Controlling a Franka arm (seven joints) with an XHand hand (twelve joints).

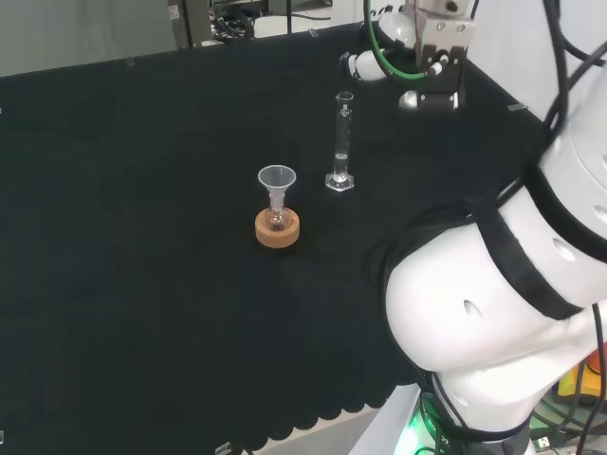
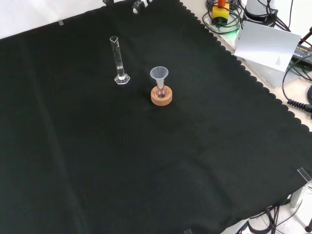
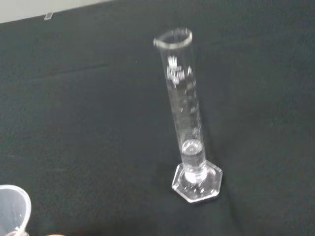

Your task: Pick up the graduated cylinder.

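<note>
The graduated cylinder (image 1: 341, 142) is a tall, thin tube of clear glass on a hexagonal foot. It stands upright on the black cloth, in the front view (image 2: 117, 61) a little left of centre. The wrist view looks down on the cylinder (image 3: 184, 108) from close by, and nothing touches it. In the head view the hand (image 1: 363, 64) hangs above the cloth, up and to the right of the cylinder and well apart from it. A small part of the hand (image 2: 138, 5) pokes in at the front view's top edge. Its pose is too small to make out.
A clear funnel (image 1: 277, 178) sits in a small flask on a cork ring (image 1: 277, 230), just left of and nearer than the cylinder in the head view; the front view shows the ring (image 2: 161, 97) right of the cylinder. The funnel's rim (image 3: 12, 206) shows in the wrist view.
</note>
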